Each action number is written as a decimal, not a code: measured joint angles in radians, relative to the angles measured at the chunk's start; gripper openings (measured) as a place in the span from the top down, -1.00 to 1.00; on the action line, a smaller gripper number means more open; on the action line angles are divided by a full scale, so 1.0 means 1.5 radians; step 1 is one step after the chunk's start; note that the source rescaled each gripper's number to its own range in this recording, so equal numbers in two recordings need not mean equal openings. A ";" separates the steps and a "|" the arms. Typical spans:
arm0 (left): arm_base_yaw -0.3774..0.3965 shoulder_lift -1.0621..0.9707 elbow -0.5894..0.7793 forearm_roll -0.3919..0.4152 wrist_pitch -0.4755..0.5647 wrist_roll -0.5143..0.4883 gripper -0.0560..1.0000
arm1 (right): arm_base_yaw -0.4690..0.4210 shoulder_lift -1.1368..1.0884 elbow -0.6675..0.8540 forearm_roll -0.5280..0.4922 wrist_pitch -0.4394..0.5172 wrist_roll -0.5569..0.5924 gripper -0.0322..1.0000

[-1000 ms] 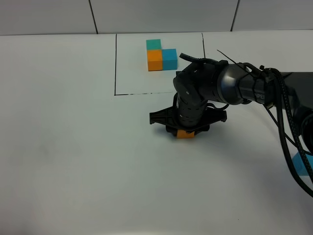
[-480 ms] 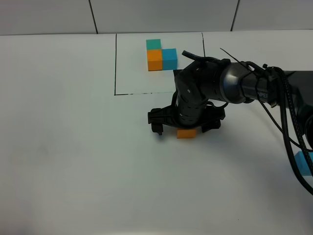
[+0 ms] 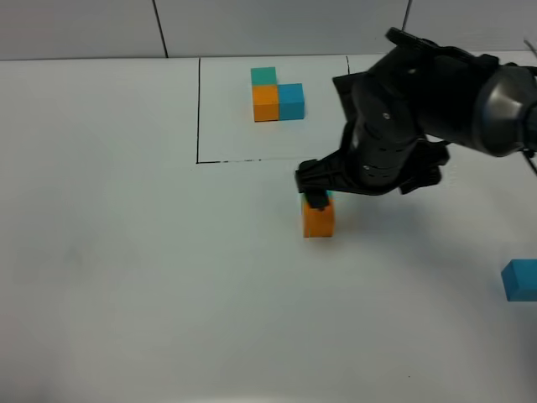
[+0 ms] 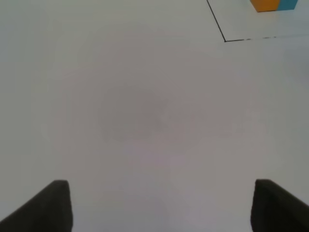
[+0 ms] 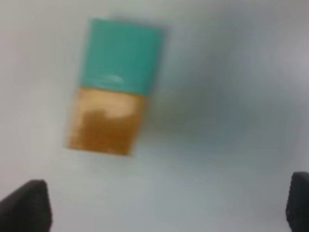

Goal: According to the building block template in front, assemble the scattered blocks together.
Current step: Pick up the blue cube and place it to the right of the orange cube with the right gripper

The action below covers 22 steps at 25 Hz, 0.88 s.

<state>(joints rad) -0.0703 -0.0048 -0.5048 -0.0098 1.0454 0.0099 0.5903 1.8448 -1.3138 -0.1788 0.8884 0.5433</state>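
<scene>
Our right gripper, jaws wide and empty, hangs over the touching teal block and orange block. The loose blue block lies at four o'clock from it (right arm nearer). Our left gripper is spread, also empty.

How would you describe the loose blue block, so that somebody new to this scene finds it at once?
On the white table, look at the right edge of the high view, far from the black-framed template. The blue block lies there alone. Unlike the template's blue cube, it touches no other cube and has no frame.
</scene>
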 joint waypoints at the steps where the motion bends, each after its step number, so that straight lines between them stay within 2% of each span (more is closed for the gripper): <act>1: 0.000 0.000 0.000 0.000 0.000 0.000 -0.39 | -0.016 -0.018 0.025 -0.007 0.005 -0.006 -0.99; 4: 0.000 0.000 0.000 0.000 0.000 0.000 -0.39 | -0.071 -0.092 0.132 -0.015 0.002 -0.029 -1.00; 9: 0.000 0.000 0.000 0.000 0.000 0.000 -0.39 | -0.189 -0.224 0.301 -0.022 -0.053 -0.049 -1.00; 12: 0.000 0.000 0.000 0.000 0.000 0.000 -0.39 | -0.260 -0.281 0.365 -0.011 -0.077 -0.087 -1.00; 22: 0.000 0.000 0.000 0.000 0.000 0.000 -0.39 | -0.432 -0.275 0.390 0.149 -0.111 -0.381 -0.97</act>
<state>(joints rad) -0.0703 -0.0048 -0.5048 -0.0098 1.0454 0.0099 -0.0573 1.4319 -0.7283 0.0446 0.7217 -0.0289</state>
